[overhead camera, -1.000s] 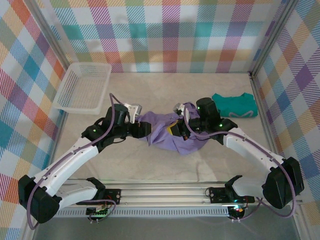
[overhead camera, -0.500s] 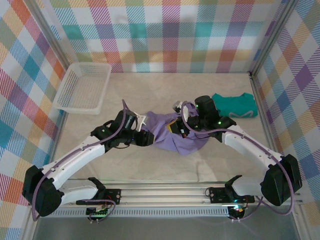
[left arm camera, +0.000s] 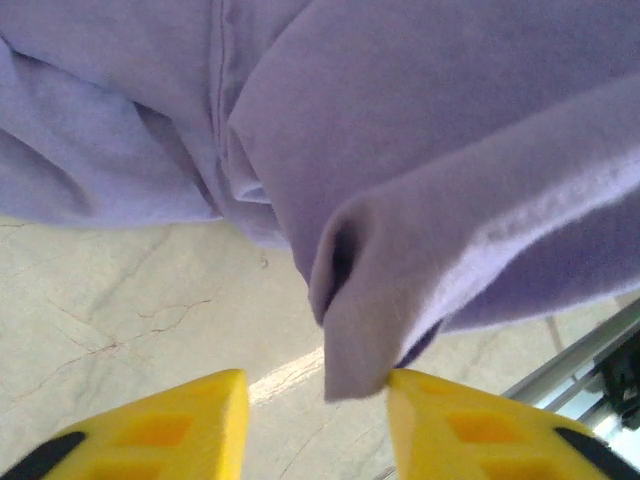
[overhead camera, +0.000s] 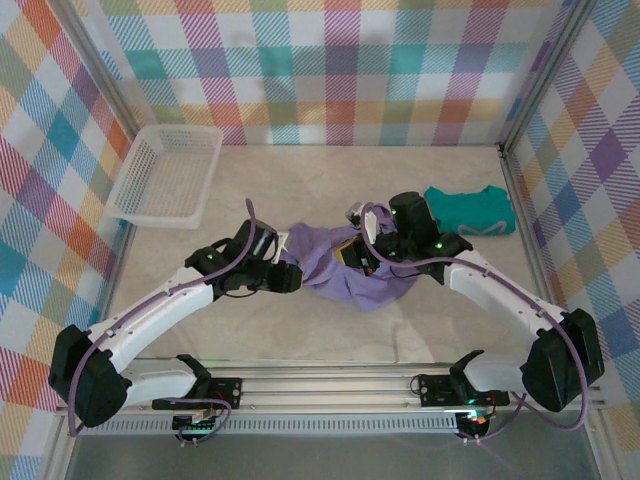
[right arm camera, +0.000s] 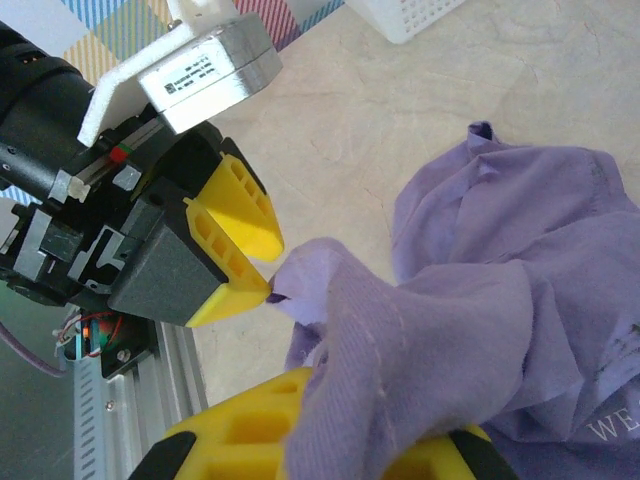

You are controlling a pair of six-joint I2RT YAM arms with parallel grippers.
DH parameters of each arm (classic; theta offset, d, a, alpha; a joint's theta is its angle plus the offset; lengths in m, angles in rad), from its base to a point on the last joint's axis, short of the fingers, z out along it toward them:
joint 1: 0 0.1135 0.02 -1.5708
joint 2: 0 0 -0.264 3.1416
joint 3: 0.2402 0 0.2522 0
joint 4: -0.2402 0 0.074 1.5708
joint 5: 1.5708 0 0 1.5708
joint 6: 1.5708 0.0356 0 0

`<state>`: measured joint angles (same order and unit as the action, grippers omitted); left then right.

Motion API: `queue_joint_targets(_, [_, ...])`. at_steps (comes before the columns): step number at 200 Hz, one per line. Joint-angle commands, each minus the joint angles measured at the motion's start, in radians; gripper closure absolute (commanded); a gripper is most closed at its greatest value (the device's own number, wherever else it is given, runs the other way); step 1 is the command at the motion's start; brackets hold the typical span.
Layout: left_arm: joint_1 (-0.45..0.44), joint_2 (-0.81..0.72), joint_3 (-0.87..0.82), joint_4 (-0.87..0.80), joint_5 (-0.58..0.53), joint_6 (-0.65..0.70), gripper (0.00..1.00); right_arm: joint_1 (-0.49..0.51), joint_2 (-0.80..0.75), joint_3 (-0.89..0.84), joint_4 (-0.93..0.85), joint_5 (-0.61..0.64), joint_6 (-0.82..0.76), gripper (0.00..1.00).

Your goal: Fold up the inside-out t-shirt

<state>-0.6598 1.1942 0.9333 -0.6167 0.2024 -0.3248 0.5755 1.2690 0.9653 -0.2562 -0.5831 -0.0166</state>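
Fabric of the inside-out t-shirt (overhead camera: 345,270) is clamped in my right gripper (right arm camera: 340,432); my left gripper (left arm camera: 316,388) gapes, touching its fold.

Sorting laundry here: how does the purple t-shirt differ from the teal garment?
The purple t-shirt is crumpled in a heap; the teal garment lies folded flat. The purple t-shirt sits mid-table and looks bulkier; the teal garment rests near the right edge, a smaller neat rectangle. Both are soft cloth on the table.
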Motion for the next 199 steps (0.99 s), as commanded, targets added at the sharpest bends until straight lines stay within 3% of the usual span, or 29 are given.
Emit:
queue_joint_targets(1, [-0.011, -0.012, 0.020, 0.005, 0.084, 0.006, 0.65, -0.006, -0.001, 0.034, -0.005, -0.010, -0.026, 0.92])
queue_joint_targets(18, [-0.011, -0.005, 0.021, 0.049, 0.133, 0.004, 0.67, -0.006, -0.002, 0.033, -0.001, -0.013, -0.023, 0.93])
queue_joint_targets(76, [-0.011, 0.056, 0.050, 0.058, 0.105, 0.014, 0.74, -0.006, -0.024, 0.023, -0.009, -0.011, -0.020, 0.93])
queue_joint_targets(137, [-0.009, 0.035, 0.017, 0.086, 0.127, 0.041, 0.58, -0.006, -0.016, 0.029, -0.008, -0.009, -0.022, 0.94])
queue_joint_targets(199, [-0.022, 0.086, 0.035, 0.078, 0.104, 0.079, 0.57, -0.006, -0.019, 0.032, -0.012, -0.008, -0.019, 0.94])
